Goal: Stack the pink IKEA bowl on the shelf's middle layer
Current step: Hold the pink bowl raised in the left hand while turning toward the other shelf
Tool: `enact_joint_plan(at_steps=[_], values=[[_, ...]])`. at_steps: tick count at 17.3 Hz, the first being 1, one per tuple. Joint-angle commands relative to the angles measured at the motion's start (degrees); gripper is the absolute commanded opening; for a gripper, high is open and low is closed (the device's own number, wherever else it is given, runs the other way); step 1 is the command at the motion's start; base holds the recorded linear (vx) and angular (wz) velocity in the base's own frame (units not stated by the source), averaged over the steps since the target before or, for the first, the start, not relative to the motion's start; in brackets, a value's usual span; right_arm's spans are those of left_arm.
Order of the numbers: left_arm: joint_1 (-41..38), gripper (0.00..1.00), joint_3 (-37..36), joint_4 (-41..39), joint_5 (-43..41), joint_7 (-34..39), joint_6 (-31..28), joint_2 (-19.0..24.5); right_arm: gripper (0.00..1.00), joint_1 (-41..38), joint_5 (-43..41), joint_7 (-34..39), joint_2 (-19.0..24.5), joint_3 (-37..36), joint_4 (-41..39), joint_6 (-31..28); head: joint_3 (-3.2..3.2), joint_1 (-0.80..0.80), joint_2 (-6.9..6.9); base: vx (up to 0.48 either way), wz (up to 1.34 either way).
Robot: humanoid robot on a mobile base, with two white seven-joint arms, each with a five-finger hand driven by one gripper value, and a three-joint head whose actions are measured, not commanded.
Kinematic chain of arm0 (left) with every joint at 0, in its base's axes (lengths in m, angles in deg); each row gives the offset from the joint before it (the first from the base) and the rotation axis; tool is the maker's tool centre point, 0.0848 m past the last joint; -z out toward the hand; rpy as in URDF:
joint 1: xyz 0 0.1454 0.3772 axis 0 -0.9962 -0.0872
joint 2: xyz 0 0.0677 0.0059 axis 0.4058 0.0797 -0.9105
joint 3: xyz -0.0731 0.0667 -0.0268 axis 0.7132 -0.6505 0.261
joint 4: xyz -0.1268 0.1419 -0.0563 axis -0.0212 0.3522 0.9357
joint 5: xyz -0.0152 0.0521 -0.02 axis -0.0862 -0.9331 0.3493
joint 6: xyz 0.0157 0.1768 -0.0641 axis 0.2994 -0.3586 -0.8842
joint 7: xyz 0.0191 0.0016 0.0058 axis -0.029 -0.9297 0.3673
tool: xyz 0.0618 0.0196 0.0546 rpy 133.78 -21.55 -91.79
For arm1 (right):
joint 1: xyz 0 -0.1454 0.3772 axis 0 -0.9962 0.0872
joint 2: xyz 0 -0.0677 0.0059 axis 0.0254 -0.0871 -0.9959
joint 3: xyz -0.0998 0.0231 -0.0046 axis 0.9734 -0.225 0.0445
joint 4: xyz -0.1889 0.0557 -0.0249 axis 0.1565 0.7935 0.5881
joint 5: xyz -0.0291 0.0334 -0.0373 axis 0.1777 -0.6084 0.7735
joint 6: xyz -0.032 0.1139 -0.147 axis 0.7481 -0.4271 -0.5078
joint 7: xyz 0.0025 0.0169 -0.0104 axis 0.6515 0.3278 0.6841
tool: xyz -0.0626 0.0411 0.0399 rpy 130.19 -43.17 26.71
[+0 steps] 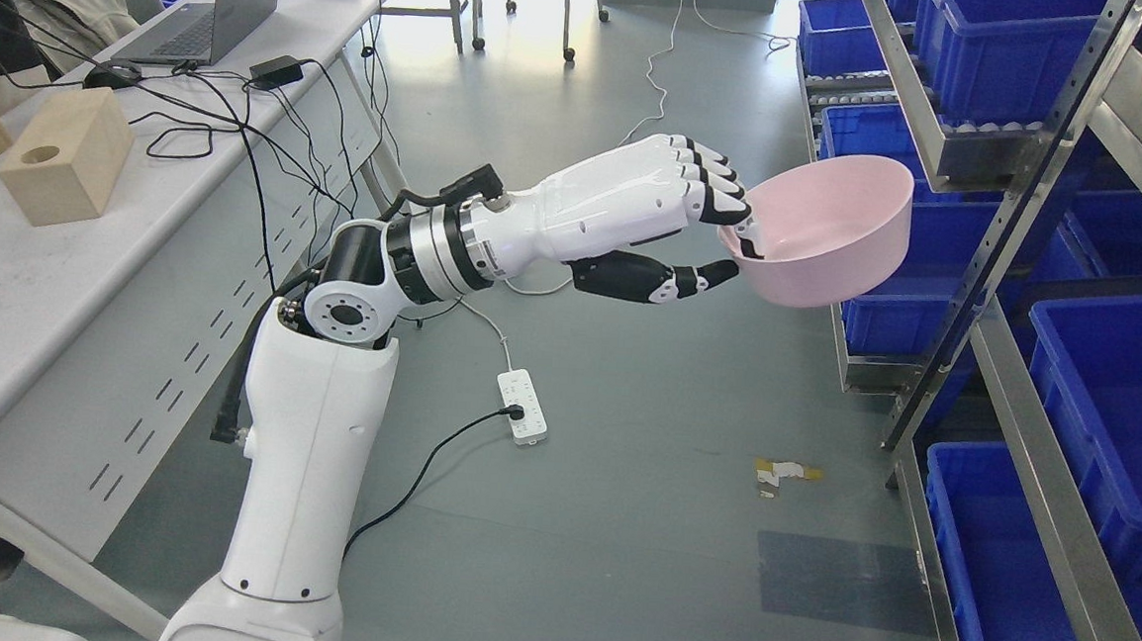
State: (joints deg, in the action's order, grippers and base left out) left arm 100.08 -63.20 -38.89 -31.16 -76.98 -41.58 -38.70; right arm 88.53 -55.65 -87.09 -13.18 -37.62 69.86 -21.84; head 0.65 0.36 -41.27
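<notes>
Beside shelf (1007, 238), pink bowl (825, 227) rim in left hand (706, 225)

The pink bowl (824, 232), smooth, round and empty, hangs tilted in mid-air just beside the metal shelf (1019, 209), above the floor.

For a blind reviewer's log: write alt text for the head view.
The robot's left hand holds a pink bowl by its rim in mid-air, beside a metal shelf stocked with blue bins. On the left, a white table carries a laptop, cables and a wooden block.
</notes>
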Motion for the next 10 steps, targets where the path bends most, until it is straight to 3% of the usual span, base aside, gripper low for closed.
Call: enact_joint_plan(at_steps=[1,10], values=[[-0.01,0.05,-2.38,0.05,0.39,0.05,0.02,1.0,1.0,-0.16,0.0,-0.03,-1.0,0.0,-1.0,0.04,0.0,0.0,0.0,0.0,0.0],[0.69,0.05,-2.65,0.4,0.21,0.13,0.02,1.0,1.0,-0.16,0.0,-0.03,-1.0,0.0,-1.0,0.04,0.0,0.0,-0.01,0.011,-0.13]])
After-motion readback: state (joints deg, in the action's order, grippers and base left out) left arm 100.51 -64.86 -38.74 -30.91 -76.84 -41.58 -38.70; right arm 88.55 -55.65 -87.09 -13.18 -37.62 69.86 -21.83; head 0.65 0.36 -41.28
